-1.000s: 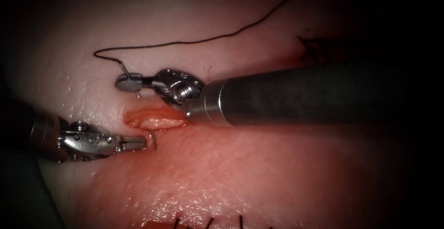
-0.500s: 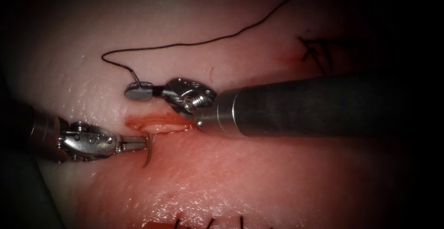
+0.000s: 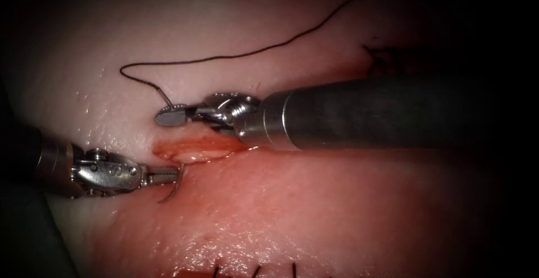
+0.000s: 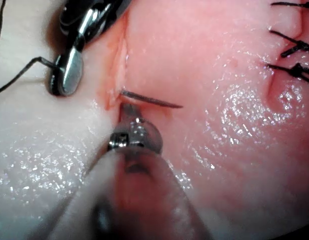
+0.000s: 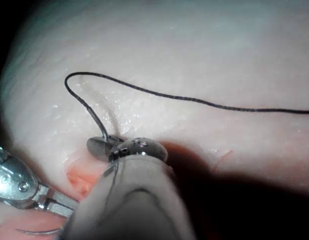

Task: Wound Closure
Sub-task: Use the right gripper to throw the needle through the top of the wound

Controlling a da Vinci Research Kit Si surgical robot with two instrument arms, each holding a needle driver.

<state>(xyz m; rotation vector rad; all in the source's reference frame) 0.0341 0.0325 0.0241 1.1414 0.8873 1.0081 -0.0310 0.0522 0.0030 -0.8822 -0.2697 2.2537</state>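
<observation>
Needle [image 3: 175, 187], stiff and slippery, is being pushed through tissue by right tool, its point coming out by left tool's tips just below cut [image 3: 193, 149]; firm hold judged best. Its thread end is being clamped by right tool [image 3: 171, 115].

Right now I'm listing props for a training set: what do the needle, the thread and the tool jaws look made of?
Needle: thin curved metal, dull grey sheen, held by the right tool.
Thread: dark matte strand, looks like one filament; fibre unclear.
Right tool: polished steel by its bright glints, jaws shut at the needle's thread end.
Tissue: wet, glossy, soft.
</observation>
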